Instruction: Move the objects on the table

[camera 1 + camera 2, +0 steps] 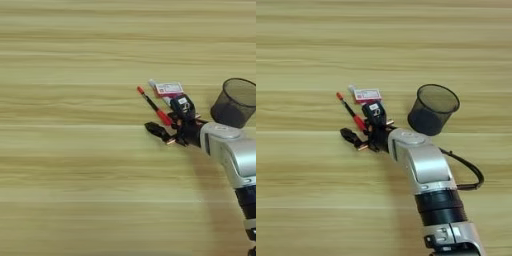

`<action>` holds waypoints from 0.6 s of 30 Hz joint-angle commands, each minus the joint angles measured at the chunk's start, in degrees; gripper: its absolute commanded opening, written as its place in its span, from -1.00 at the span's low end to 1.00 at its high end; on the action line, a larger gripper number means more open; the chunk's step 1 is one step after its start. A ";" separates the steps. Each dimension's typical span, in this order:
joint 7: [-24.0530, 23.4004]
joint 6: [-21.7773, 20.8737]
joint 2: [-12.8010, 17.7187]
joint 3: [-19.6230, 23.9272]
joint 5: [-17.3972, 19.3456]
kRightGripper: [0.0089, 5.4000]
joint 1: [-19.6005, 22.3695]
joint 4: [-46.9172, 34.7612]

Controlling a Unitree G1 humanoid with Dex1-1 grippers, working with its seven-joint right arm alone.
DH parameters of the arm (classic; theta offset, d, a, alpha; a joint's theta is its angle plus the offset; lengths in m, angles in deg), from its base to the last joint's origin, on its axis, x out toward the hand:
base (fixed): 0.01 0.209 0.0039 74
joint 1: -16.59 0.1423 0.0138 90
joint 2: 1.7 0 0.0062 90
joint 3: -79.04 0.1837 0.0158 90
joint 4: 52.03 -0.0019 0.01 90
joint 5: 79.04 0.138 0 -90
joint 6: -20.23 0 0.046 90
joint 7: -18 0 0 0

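Atop the white-and-red box (367, 94), print unreadable.

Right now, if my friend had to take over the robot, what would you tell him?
Right tool: low over the table, fingers spread open on either side of the pen's red end, nothing gripped yet.
Pen: thin, black with red, lying slanted on the wood, running from upper left down to the tool.
White-and-red box: flat on the table just behind the tool, apart from the cup.
Black mesh cup: upright, to the right of the box; nothing can be seen inside it.
Done: arm has reached the pen. Left: close on it, lift it, then handle the box.
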 commanded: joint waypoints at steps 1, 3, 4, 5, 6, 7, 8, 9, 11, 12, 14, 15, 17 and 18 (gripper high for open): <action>-0.29 -2.42 1.25 0.28 -0.18 0.48 3.27 -1.20; -0.22 -2.49 1.29 0.21 -0.15 0.38 3.24 -1.15; -0.19 -2.56 1.32 0.18 -0.13 0.33 3.24 -1.09; -0.16 -2.62 1.34 0.16 -0.10 0.27 3.23 -1.04; -0.12 -2.68 1.35 0.14 -0.08 0.23 3.23 -1.01; -0.07 -2.72 1.35 0.13 -0.04 0.17 3.21 -1.03; 0.01 -2.74 1.34 0.11 0.00 0.12 3.18 -1.07; 0.14 -2.78 1.33 0.11 0.08 0.10 3.14 -1.15; 0.37 -2.87 1.31 0.11 0.19 -0.01 3.06 -1.25; 0.47 -2.91 1.30 0.11 0.19 -0.03 3.04 -1.27; 0.61 -2.96 1.28 0.13 0.20 -0.13 3.01 -1.29; 0.66 -2.99 1.25 0.14 0.22 -0.21 2.98 -1.34; 0.71 -3.03 1.20 0.15 0.28 -0.29 2.92 -1.42; 0.73 -3.05 1.16 0.17 0.32 -0.33 2.92 -1.42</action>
